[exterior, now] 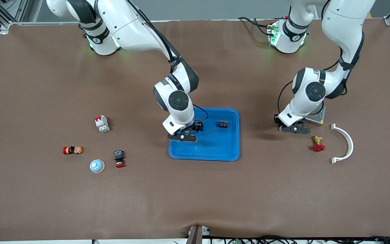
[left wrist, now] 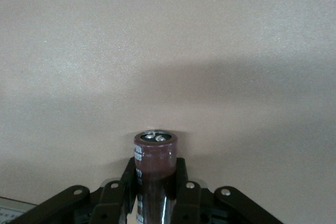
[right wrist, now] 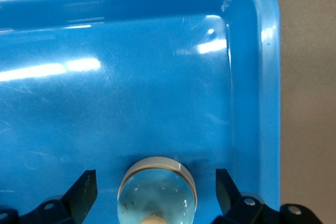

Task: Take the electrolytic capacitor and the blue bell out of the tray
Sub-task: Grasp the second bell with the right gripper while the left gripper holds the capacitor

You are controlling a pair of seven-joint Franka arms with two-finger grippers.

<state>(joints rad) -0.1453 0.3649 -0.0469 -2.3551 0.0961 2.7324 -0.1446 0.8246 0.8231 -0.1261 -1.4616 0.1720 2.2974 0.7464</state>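
Both Franka arms have glossy white shells with dark grey bands at the joints and round black caps on the wrist joints. Green lights glow at the bases at the top of the front view. Black cables run along the forearms and loop near the wrists. The right hand [exterior: 182,136] and left hand [exterior: 295,129] are matte black, with angular black fingers [right wrist: 84,192] and small silver screws on the finger mounts.

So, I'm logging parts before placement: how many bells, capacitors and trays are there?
Bells: 2, loose bell on the table, second bell in the blue tray between the right gripper's open fingers.
Capacitors: 1, capacitor gripped by the left gripper over the table.
Trays: 1.
Total: 4.
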